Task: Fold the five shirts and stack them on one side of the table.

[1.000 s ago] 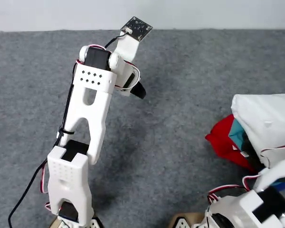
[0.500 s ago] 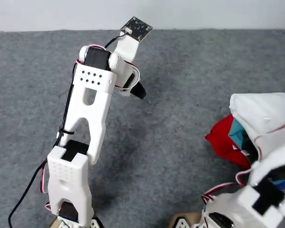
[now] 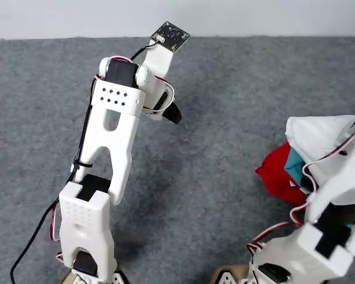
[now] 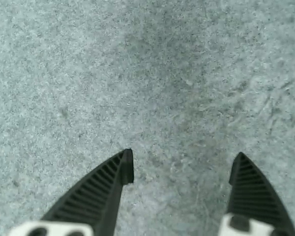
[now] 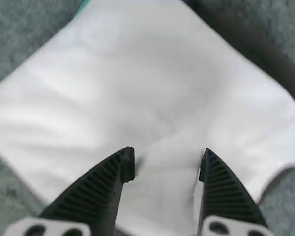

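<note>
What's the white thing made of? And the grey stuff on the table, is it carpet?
The white shirt looks like soft, matte cloth, maybe cotton: it creases and drapes in folds. The grey table cover looks like felt or short carpet: fuzzy, speckled fibres with no shine.

This looks like a robotics lab bench. The table is covered in grey felt-like matting [image 3: 236,106] and backs onto a plain white wall [image 3: 254,18] at 12 o'clock. Two white printed-plastic arms stand at 8 o'clock [image 3: 109,154] and 5 o'clock [image 3: 325,236], with exposed servo wires [image 3: 267,238] and a bare camera board [image 3: 170,35]. A pile of shirts [image 3: 296,160] lies at 3 o'clock.
</note>
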Action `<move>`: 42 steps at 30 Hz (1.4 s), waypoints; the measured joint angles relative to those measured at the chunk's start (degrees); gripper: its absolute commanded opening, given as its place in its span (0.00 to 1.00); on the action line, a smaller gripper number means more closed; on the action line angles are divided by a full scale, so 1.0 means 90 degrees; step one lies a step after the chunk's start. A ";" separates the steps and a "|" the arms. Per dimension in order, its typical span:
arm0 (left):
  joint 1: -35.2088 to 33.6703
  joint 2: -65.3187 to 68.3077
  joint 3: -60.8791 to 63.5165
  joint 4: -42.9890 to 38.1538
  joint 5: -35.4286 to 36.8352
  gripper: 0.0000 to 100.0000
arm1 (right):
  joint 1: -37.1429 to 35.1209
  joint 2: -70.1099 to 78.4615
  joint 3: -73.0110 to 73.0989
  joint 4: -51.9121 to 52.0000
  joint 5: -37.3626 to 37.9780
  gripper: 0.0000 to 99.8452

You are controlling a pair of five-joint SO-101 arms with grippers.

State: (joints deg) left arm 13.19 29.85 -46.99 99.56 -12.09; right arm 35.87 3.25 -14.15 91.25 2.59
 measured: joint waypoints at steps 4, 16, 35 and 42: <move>0.0000 0.0000 0.0000 0.0000 0.0000 0.31 | 0.0000 -0.0664 0.0293 0.0508 0.0039 0.22; 0.0000 0.0000 0.0000 0.0000 0.0000 0.31 | 0.0000 -0.3253 0.3946 -0.0068 0.1231 0.22; 0.0000 -0.0303 0.2520 -0.0010 0.0010 0.31 | -0.3917 -0.2999 0.4601 -0.0821 0.2237 0.22; 0.0000 -0.1788 0.5031 -0.0039 0.0029 0.31 | -0.5675 -0.0830 0.5128 -0.1690 0.2237 0.22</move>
State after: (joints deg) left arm 13.19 13.76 -1.71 99.21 -11.82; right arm -15.21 -4.22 32.00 76.04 22.73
